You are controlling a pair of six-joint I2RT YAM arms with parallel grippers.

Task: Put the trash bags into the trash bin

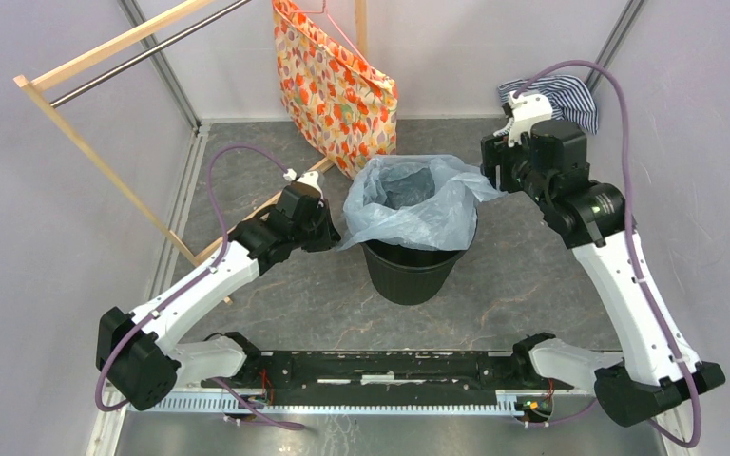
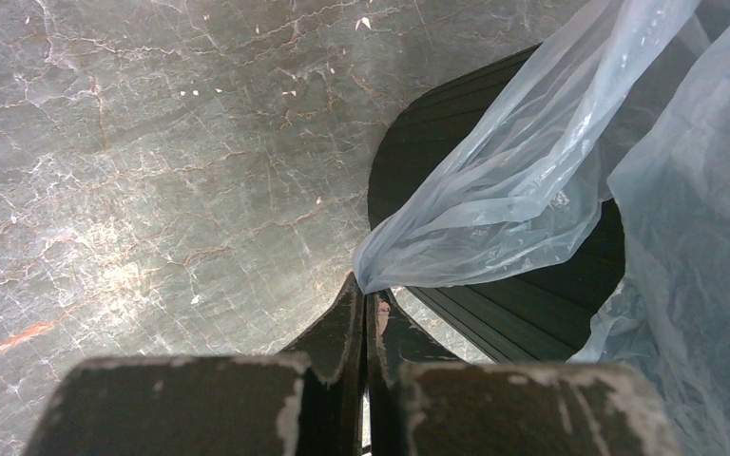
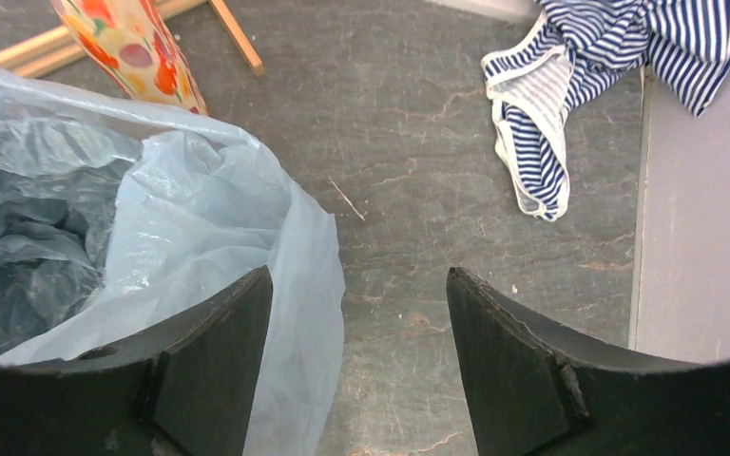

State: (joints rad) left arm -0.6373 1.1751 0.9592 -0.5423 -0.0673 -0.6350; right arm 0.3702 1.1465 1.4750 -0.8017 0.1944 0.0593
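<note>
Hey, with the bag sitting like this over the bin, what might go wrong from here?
1. The left fingers are shut on one corner of the trash bag, outside the bin; a pull could drag the bag out or tip the bin.
2. The right fingers are open, holding nothing, so that side is only draped over the rim and may slip.

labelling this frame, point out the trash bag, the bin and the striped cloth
trash bag (image 1: 390,223): top external view, front flap draped outside
trash bin (image 1: 413,275): top external view, black front wall
striped cloth (image 3: 537,142): right wrist view, white-edged lower fold
</note>
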